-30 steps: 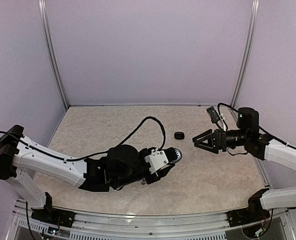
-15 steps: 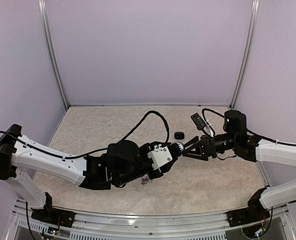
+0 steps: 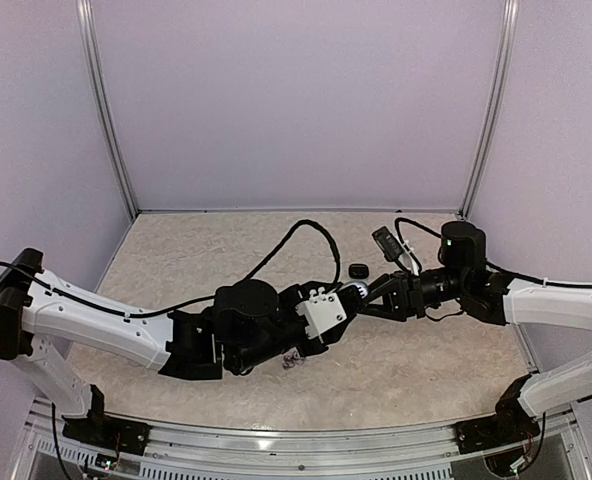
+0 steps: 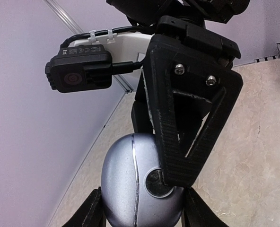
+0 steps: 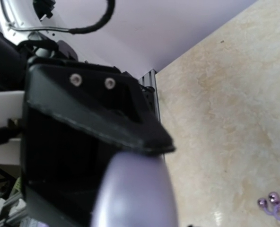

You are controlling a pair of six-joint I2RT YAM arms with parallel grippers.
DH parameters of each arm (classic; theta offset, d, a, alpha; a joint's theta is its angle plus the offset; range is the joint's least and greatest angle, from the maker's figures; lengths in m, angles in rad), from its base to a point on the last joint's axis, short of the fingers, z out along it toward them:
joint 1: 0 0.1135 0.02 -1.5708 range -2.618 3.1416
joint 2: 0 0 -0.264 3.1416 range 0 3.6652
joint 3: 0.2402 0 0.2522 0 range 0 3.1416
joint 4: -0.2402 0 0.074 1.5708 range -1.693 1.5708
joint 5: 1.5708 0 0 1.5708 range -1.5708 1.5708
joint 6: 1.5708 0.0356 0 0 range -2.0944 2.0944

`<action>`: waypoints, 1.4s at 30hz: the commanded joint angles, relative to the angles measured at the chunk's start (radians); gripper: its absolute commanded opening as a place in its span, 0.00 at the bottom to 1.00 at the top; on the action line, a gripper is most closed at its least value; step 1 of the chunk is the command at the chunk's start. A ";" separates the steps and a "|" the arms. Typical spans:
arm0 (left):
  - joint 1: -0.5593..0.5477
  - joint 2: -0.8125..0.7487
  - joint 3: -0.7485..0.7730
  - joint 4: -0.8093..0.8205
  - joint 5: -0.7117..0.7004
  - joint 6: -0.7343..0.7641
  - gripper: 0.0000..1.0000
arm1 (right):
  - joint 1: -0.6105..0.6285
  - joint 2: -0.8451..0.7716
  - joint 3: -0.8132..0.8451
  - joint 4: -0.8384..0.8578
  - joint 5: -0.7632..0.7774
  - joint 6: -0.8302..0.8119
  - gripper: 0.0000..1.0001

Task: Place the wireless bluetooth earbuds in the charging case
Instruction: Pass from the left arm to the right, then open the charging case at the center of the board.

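– Two claws at one thing?
– Yes. The left gripper (image 4: pixel 142 215) holds the charging case (image 4: pixel 126 182), a smooth silvery egg; the right gripper (image 3: pixel 368 299) stands narrow around its top, grip I cannot tell.
– And the earbuds (image 5: pixel 275 205)?
– Shiny little beads on the mottled beige table (image 3: pixel 436 365); plain lilac walls (image 3: pixel 296 100) around.

Robotics lab test cell: plain lilac panels (image 3: pixel 296 100) and aluminium posts (image 3: pixel 105 110) enclose a marble-patterned worktop (image 3: pixel 206 250). A white-and-black left arm (image 3: pixel 96 325) and right arm (image 3: pixel 561 300) stand bolted by a metal rail (image 3: pixel 276 437) at its near edge, with a small camera (image 4: pixel 81 71) strapped to one wrist.
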 commanded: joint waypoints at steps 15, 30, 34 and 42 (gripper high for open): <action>-0.014 0.003 0.018 0.030 -0.014 0.034 0.45 | 0.026 0.034 0.017 0.117 -0.020 0.071 0.35; -0.014 0.000 0.016 0.021 -0.018 0.012 0.62 | 0.026 0.032 0.020 0.110 -0.011 0.061 0.17; -0.014 -0.052 -0.028 0.009 0.042 -0.053 0.81 | 0.026 0.011 0.053 0.005 0.025 -0.042 0.14; 0.085 -0.216 -0.081 -0.084 0.354 -0.317 0.84 | 0.028 -0.047 0.095 -0.170 0.125 -0.289 0.11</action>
